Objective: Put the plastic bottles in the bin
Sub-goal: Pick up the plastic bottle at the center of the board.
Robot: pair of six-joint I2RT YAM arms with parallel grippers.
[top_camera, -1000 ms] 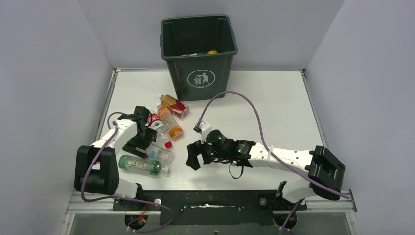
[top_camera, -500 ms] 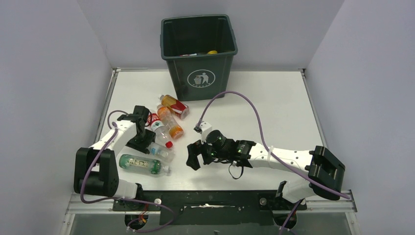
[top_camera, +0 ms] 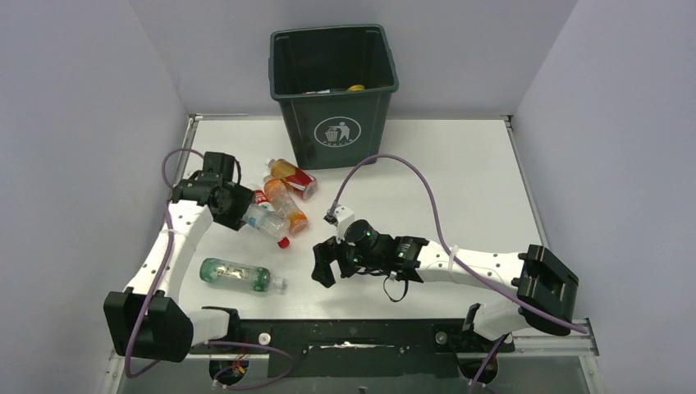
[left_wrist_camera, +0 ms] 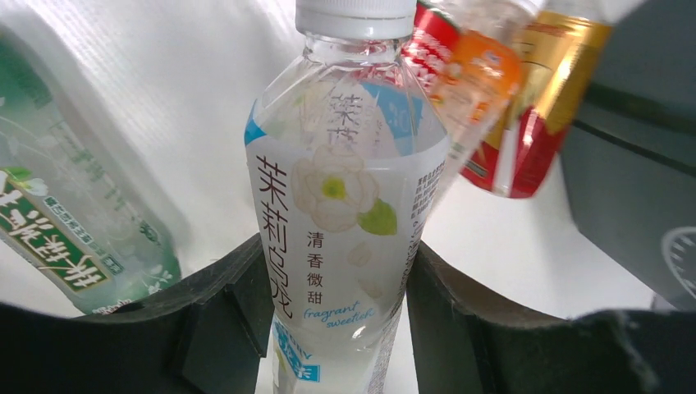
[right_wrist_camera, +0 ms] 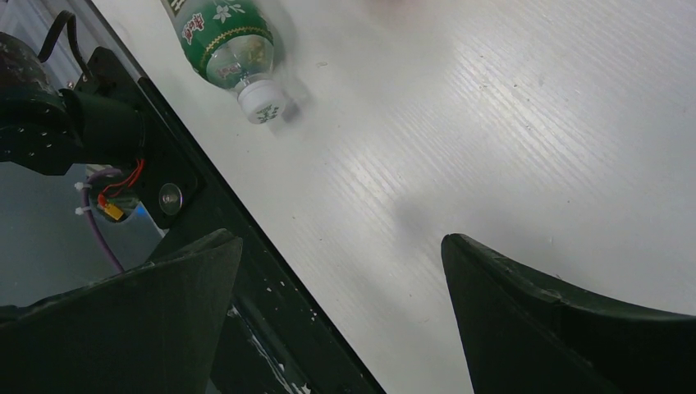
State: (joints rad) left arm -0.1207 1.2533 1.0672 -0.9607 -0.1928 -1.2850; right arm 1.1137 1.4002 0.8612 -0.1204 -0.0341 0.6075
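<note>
Fingers (left_wrist_camera: pixel 234 316) of the left gripper (left_wrist_camera: pixel 341 287) pinch the white-capped bottle (left_wrist_camera: pixel 345 189) between them mid-label, light, thin-walled, slick, probably easily dented; the right gripper (right_wrist_camera: pixel 341 242) gapes empty.

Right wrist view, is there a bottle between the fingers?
No, the right gripper is open over the table, and the green-label bottle lies beyond its fingers.

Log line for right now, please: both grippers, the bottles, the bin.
left gripper: shut on white-capped bottle | right gripper: open, empty | green-label bottle: lying on table | bin: upright, far side
</note>
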